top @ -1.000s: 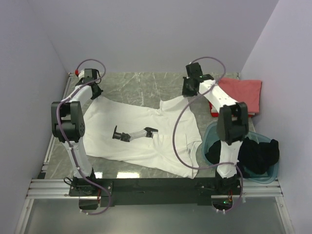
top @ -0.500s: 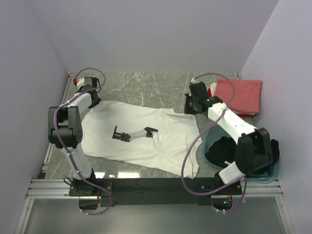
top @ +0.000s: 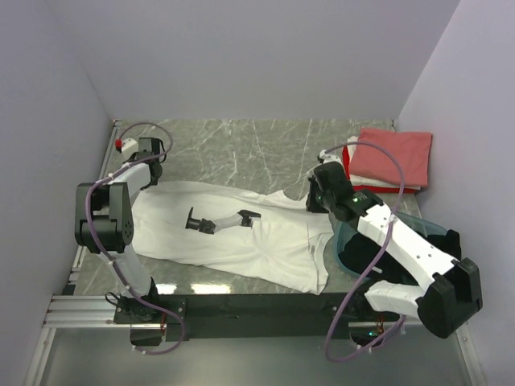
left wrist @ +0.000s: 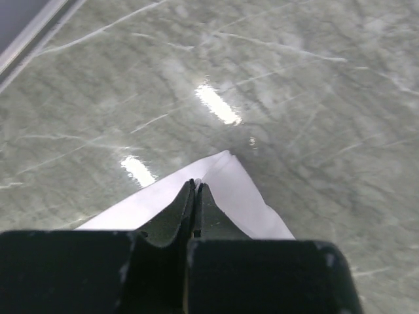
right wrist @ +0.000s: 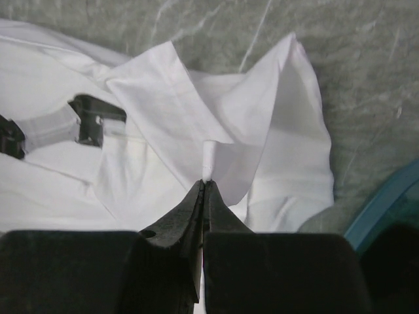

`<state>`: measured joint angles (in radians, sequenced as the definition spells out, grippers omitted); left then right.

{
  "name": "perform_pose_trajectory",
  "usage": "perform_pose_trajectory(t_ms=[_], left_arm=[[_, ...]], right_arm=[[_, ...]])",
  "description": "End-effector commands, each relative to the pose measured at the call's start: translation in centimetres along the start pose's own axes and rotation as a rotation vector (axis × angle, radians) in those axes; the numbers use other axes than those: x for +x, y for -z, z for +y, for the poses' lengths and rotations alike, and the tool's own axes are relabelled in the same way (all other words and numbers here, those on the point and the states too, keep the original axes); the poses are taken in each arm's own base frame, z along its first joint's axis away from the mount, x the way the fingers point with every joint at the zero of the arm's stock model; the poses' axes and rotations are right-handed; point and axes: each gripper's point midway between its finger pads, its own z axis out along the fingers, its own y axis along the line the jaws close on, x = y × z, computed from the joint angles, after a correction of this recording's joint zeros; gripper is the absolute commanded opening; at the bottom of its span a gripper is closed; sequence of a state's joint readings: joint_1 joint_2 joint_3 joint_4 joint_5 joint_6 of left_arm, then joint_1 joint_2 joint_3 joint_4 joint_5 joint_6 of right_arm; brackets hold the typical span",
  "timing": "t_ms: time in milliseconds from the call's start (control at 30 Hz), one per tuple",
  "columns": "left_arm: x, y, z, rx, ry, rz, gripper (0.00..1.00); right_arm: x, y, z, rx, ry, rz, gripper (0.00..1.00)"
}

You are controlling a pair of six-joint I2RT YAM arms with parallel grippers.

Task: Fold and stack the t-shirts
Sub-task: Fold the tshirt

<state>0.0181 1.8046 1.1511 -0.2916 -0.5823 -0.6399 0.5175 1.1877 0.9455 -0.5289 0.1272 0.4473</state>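
Note:
A large white t-shirt [top: 257,241] with a dark graphic [top: 221,220] lies spread across the marble table. My left gripper [top: 149,178] is shut on its far left corner [left wrist: 226,176], the cloth pinched between the fingertips. My right gripper [top: 315,201] is shut on a fold of the same shirt [right wrist: 209,154] at its far right edge, lifting it slightly. Folded salmon-pink and red t-shirts [top: 394,157] lie stacked at the back right. In the teal tub, dark cloth is mostly hidden by my right arm.
The translucent teal tub [top: 348,233] stands at the right, near my right arm; its rim shows in the right wrist view [right wrist: 386,203]. Grey walls close in the table at left, back and right. Bare marble [top: 241,145] lies beyond the shirt.
Both grippers have pulled the shirt's far edge toward the near side, narrowing it. My right arm has swung down and right over the tub, covering the black cloth.

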Motion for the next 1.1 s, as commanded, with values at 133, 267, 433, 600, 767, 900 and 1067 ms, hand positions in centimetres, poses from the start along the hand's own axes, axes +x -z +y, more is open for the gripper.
perform_pose_trajectory(t_ms=[133,267,433,600,767,900,1067], left_arm=[[-2.7,1.5,1.9,-0.057,0.044,-0.127,0.01],[-2.4,1.3,2.4,-0.078,0.031,-0.137,0.01],[-1.9,1.1,3.1,-0.099,0.025,-0.137,0.01],[-1.2,1.2,3.9,-0.123,0.024,-0.134,0.01],[-0.5,1.6,5.1,-0.144,0.042,-0.134,0.00],[0.2,1.9,5.8,-0.153,0.049,-0.133,0.01],[0.5,2.3,6.8,-0.173,0.061,-0.139,0.01]], right_arm=[[3.1,2.8,-0.5,0.020,-0.012,0.007,0.00],[4.8,3.9,0.1,-0.004,0.000,0.023,0.00],[6.6,4.8,0.2,-0.015,-0.008,0.045,0.00],[8.2,4.9,-0.4,0.008,-0.011,0.068,0.00],[8.7,5.5,-0.5,0.007,-0.014,0.071,0.00],[9.0,5.9,-0.5,0.008,-0.011,0.072,0.00],[9.8,6.1,-0.7,0.010,-0.013,0.080,0.00]])
